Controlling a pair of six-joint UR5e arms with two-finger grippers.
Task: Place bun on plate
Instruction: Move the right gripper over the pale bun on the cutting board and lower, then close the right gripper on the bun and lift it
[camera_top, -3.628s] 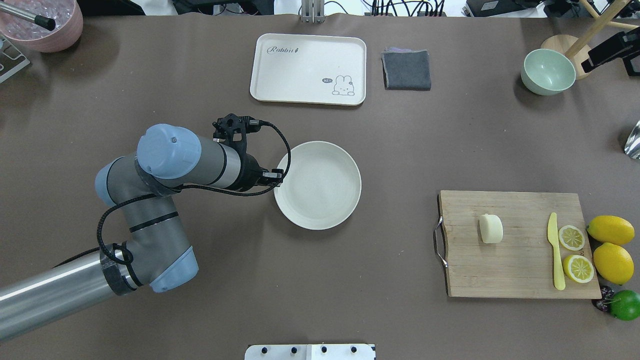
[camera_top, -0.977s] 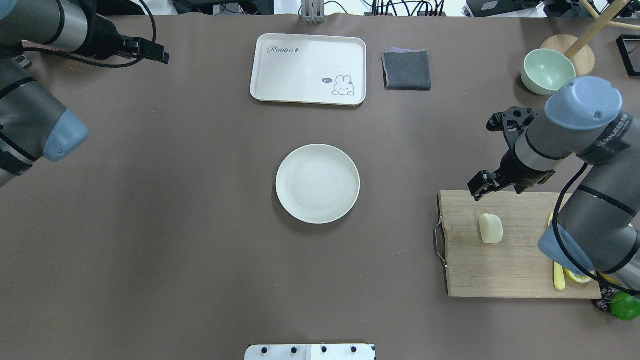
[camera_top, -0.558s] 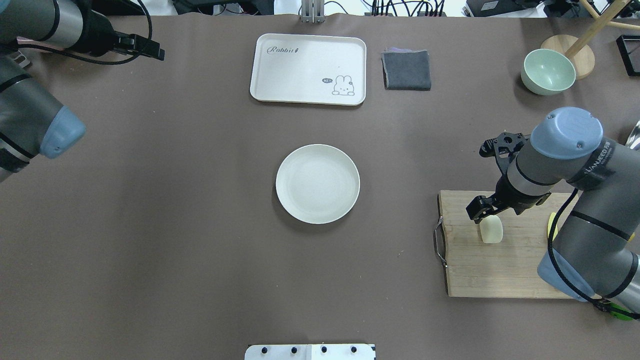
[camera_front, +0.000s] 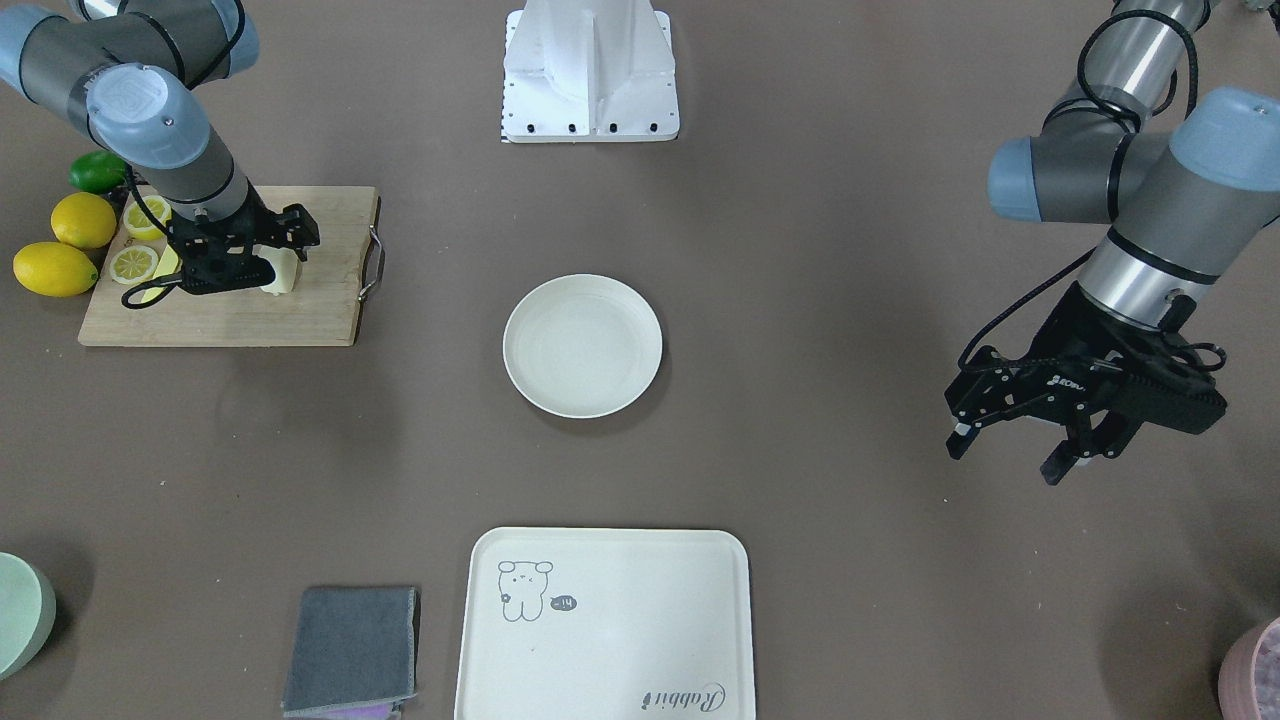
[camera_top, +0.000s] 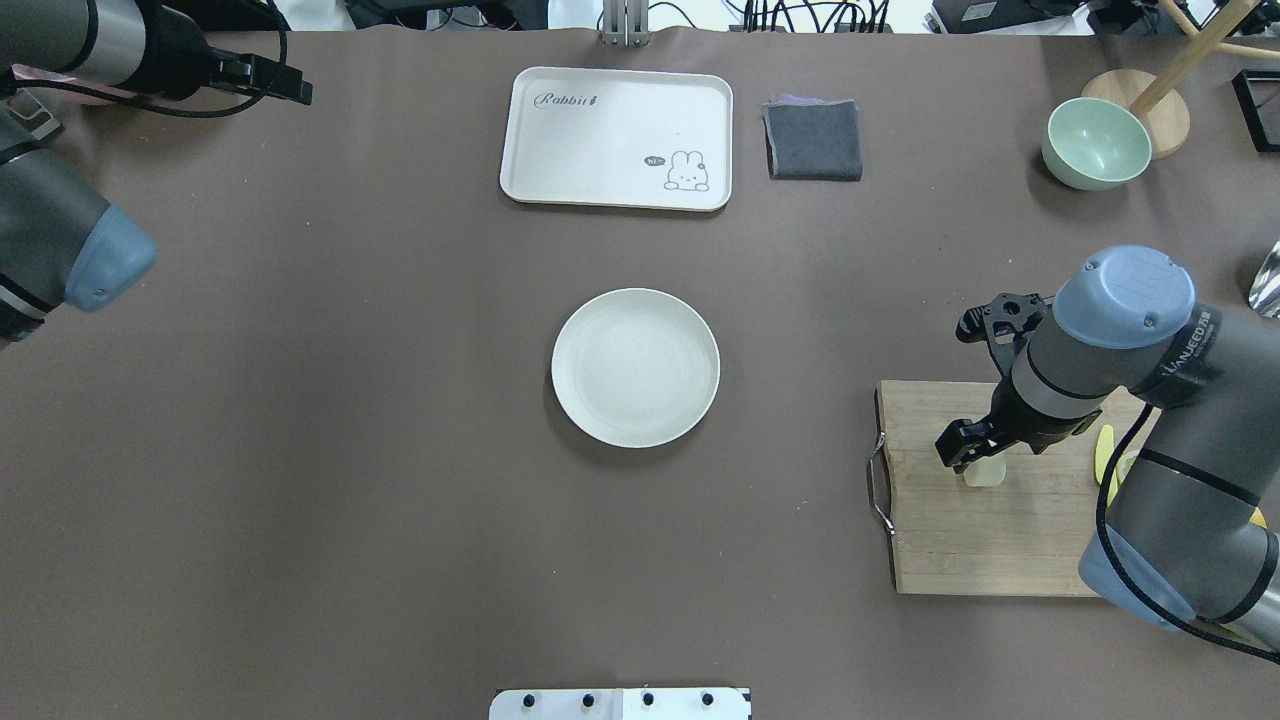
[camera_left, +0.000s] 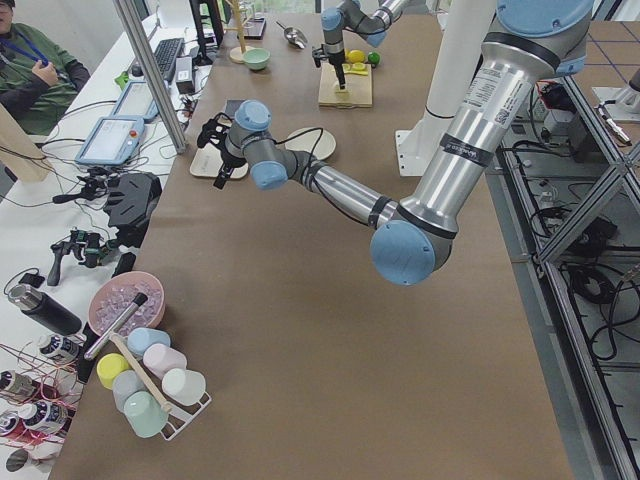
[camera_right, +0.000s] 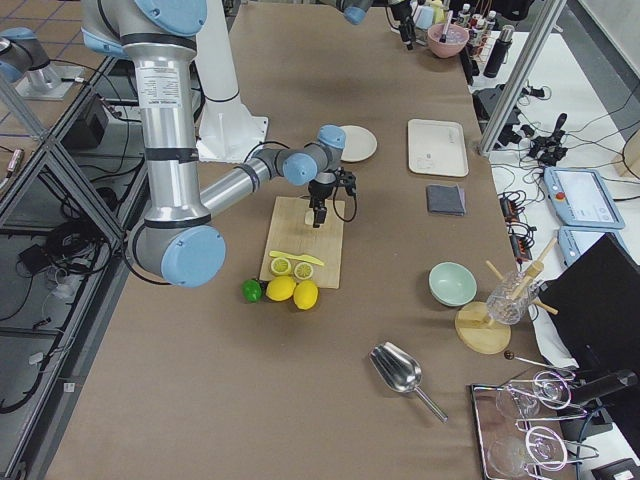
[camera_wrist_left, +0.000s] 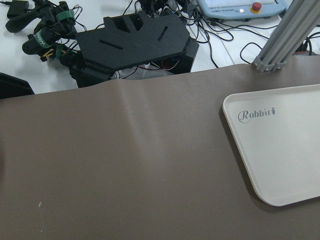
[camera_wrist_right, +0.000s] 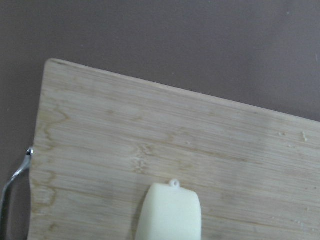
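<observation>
Poised low over the small pale cream-white loaf-shaped bun (camera_top: 986, 473) on the wooden cutting board with a metal handle (camera_top: 1000, 540), jaws spread and seemingly one on each side, nothing gripped yet: right claw (camera_top: 977, 458). Held off toward the left end of the brown counter (camera_top: 400, 550), likewise spread and empty: left claw (camera_front: 1003, 458). Waiting bare at the middle, well apart from the board: round shallow cream-white plate (camera_top: 635, 367).

Risks from here, by judgement — pinching off-centre and squirting the smooth rounded lump sideways; squeezing too hard and denting something probably soft; clipping the board with a fingertip on too deep a descent; dropping the bun short of the plate on the long carry, given a shallow hold. Worth watching too: the sliced yellow lemon halves (camera_front: 133, 264) just beside the wrist, near enough for a brush.

Seen only from the right wrist: the bun's squared end with a tiny nub, at the bottom edge of frame, no finger in sight — hence no proof of contact. Seen only from across the counter: the spread of the right claw's linkage around the bun. Hidden overhead by the right arm (camera_top: 1120, 330): nearly all of those lemon halves. Adding nothing on the grasp: the left wrist view, filled with counter and a corner of the rectangular cream tray (camera_wrist_left: 280, 150).
</observation>
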